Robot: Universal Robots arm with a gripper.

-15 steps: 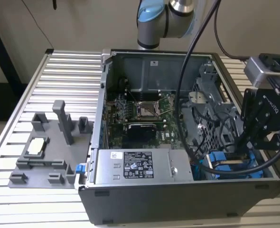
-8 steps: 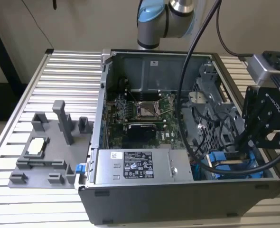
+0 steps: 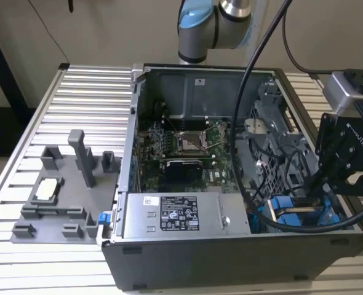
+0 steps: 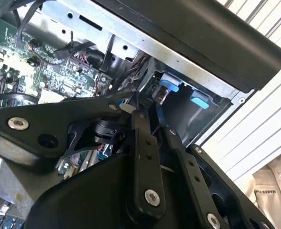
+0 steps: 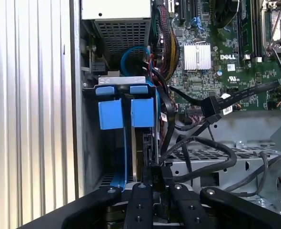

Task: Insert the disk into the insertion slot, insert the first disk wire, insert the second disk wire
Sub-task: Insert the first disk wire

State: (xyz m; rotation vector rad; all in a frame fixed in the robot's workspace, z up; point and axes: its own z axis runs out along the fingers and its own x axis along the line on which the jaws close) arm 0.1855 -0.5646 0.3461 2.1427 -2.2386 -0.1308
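The gripper (image 5: 157, 183) is down inside the black computer case (image 3: 231, 258), at the corner by the drive bay. In the first wrist view its two fingers (image 5: 139, 205) are drawn close together, pinching a small black plug (image 5: 156, 174) between the tips. The disk (image 5: 143, 113) sits in the insertion slot (image 5: 90, 143) with its blue carrier face toward the camera. It is side by side with the other blue-framed drive (image 5: 111, 113), the one nearer the case's outer wall. The plug lines up with the exposed edge of the disk, just beside it. Whether it touches the socket I can't tell, because the fingertips cover that spot. Most of the drive's body is hidden; a blue front and a narrow edge are what show. In the second wrist view the gripper's own linkage blocks much of the scene, and two blue tabs (image 4: 169, 85) peek out of the bay past the tips. A tangle of black cables (image 5: 202, 148) crosses between bay and motherboard (image 5: 216, 71), and the plug's wire is lost among them. In the exterior view the gripper body and a thick black hose (image 3: 245, 86) cover much of the bay, at the exterior view's right. The grey fixture tray (image 3: 67, 200) sits well apart on the slatted table (image 3: 83, 86), at the exterior view's left.
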